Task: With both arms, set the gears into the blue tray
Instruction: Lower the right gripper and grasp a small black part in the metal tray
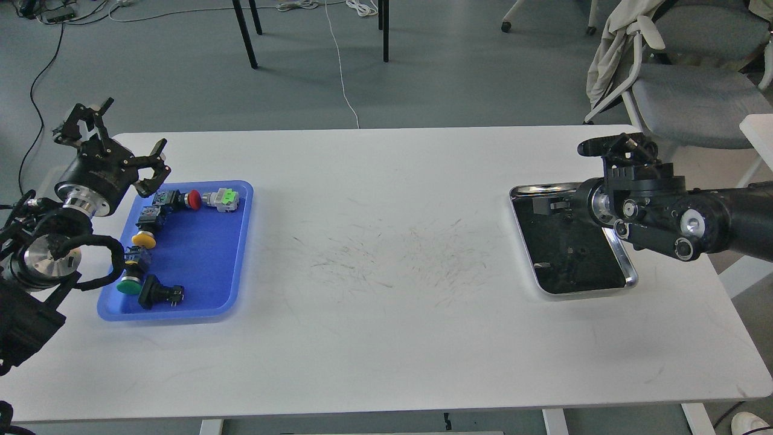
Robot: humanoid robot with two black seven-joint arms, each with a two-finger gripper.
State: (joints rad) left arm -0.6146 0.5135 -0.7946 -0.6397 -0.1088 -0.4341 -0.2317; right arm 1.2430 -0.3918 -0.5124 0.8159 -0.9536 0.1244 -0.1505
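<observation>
We see the blue tray [208, 290], shallow with rounded corners, lying flat at nine o'clock on our table. We cannot make out the gears; at three o'clock, dark lining hides any.

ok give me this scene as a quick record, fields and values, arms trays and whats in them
table: white table, scuffed in the middle
blue tray: blue tray at table's left, holds push-button switches with red, yellow and green caps
steel tray: steel tray with black lining at table's right; contents too dark to tell
gears: none can be made out
left gripper: left gripper raised at the blue tray's far left corner, fingers spread, holding nothing
right gripper: right gripper over the steel tray's far end, fingers not told apart
</observation>
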